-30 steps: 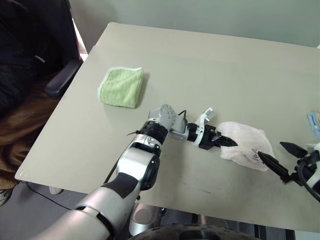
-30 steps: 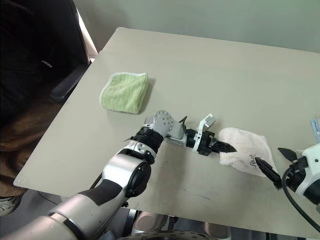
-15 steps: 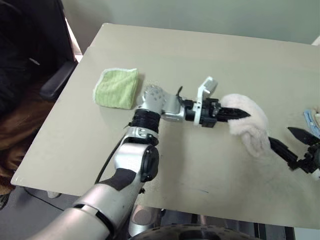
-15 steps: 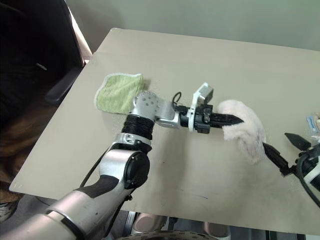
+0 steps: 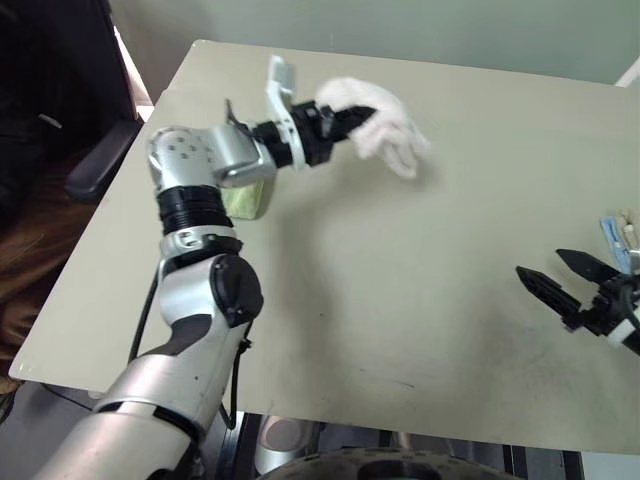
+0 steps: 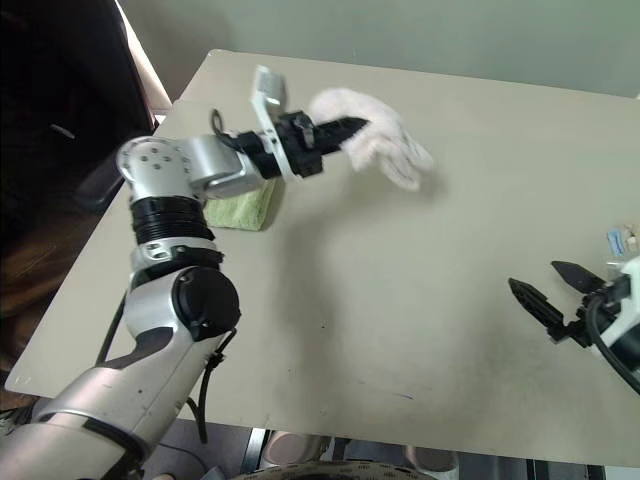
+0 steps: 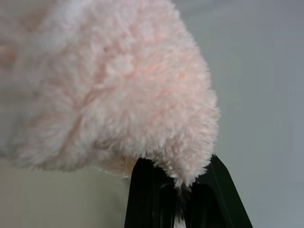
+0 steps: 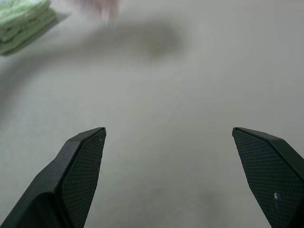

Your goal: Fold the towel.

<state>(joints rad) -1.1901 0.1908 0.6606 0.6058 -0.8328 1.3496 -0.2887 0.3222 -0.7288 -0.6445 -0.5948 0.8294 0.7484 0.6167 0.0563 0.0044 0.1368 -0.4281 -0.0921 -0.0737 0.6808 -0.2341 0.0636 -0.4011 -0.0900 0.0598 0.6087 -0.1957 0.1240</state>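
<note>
The pale pink towel (image 5: 392, 133) hangs bunched in the air over the far middle of the table (image 5: 400, 300). My left gripper (image 5: 356, 119) is shut on its upper edge, pointing level and to the right. In the left wrist view the fluffy towel (image 7: 109, 85) drapes over the black fingers (image 7: 147, 199). My right gripper (image 5: 540, 264) hovers open and empty near the table's right edge, well apart from the towel. Its two fingers (image 8: 85, 166) stand wide over bare tabletop.
A folded green cloth (image 6: 240, 208) lies at the table's left, partly hidden behind my left arm, and shows as the green cloth (image 8: 23, 21) in the right wrist view. Blue and beige cloths (image 5: 620, 235) sit at the right edge. A dark chair armrest (image 5: 95, 170) stands beside the left edge.
My left gripper lifted the towel off the near right of the table and carried it up, away and to the left. The right gripper stayed open and nearly still.
</note>
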